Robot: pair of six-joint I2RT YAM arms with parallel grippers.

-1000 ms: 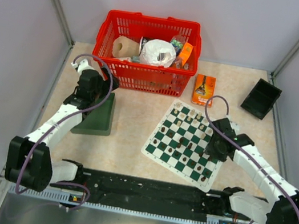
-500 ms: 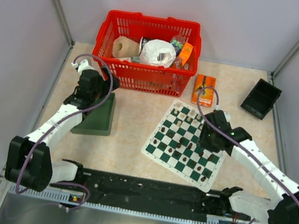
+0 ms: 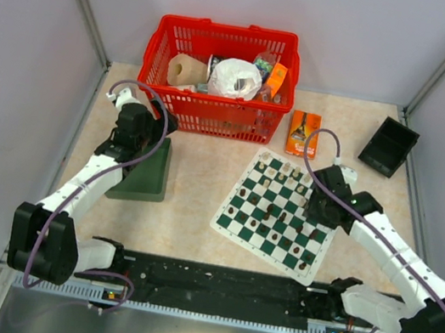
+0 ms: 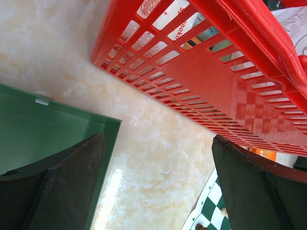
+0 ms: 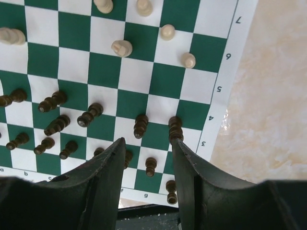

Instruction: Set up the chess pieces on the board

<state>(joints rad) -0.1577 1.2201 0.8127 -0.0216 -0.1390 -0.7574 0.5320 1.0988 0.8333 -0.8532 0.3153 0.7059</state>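
Note:
The board (image 3: 237,208) lies right of centre, turned at an angle. Dark pieces (image 3: 281,218) stand on its near half and cream pieces (image 3: 286,171) on its far rows. In the right wrist view the board (image 5: 165,76) fills the frame, with dark pieces (image 5: 140,125) just beyond the fingers and cream pieces (image 5: 122,48) farther off. My right gripper (image 3: 314,210) (image 5: 148,148) hovers over the board's right side, open and empty. My left gripper (image 3: 147,127) (image 4: 157,139) is wide open and empty above bare table, beside the green tray (image 4: 29,129).
A red basket (image 3: 220,67) (image 4: 216,62) of household items stands at the back. The green tray (image 3: 142,171) lies left of the board. An orange box (image 3: 303,133) and a black tray (image 3: 388,146) sit at the back right. A black rail (image 3: 219,285) spans the near edge.
My right gripper swung left and farther over the board, then came back a little to the right. The left arm has not moved.

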